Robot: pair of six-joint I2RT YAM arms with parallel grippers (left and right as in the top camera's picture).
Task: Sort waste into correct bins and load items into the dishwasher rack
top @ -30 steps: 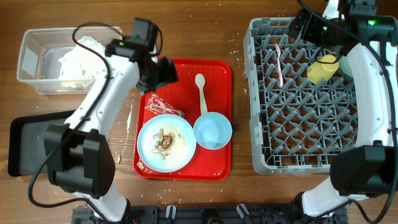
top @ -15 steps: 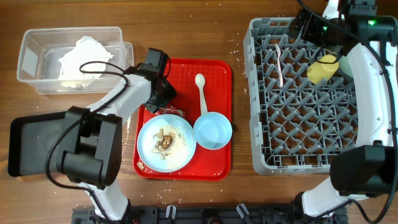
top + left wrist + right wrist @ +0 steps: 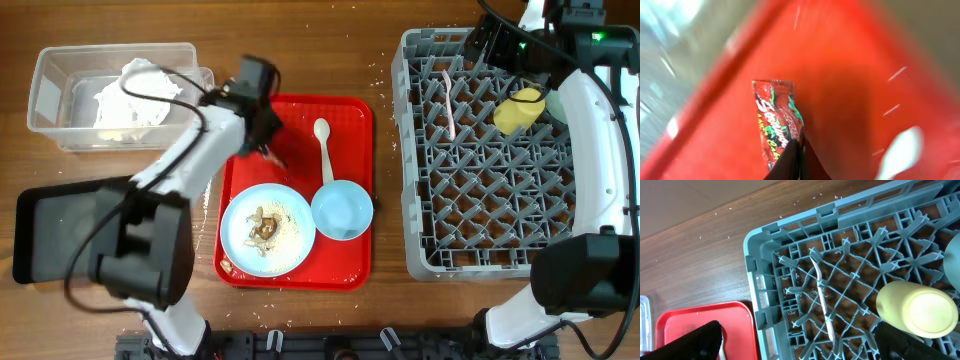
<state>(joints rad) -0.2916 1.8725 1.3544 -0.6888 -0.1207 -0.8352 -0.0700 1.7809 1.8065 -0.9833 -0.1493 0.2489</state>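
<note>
My left gripper (image 3: 268, 146) hangs over the back left of the red tray (image 3: 350, 270), shut on the red crinkled wrapper (image 3: 776, 117), whose lower end is pinched between the black fingertips (image 3: 790, 162). Crumpled napkins (image 3: 130, 95) lie in the clear tub (image 3: 50, 95). The black tray (image 3: 40, 235) sits front left. Brown food scraps (image 3: 265, 228) rest on the light blue plate (image 3: 290, 215), beside the blue bowl (image 3: 342, 210) and white spoon (image 3: 323, 150). The yellow-green cup (image 3: 518, 110) and fork (image 3: 447, 100) lie in the grey rack (image 3: 420, 200). My right gripper (image 3: 800, 347) is open above the rack's back left corner.
Rice grains are scattered on the wooden table between the red tray and the rack (image 3: 752, 270). The cup (image 3: 917, 307) lies just right of the right gripper's fingers, and the fork (image 3: 822, 300) lies between them on the lattice.
The left gripper dropped onto the wrapper beside the plate, shut on it and lifted it toward the tray's back left. The right arm has not moved.
</note>
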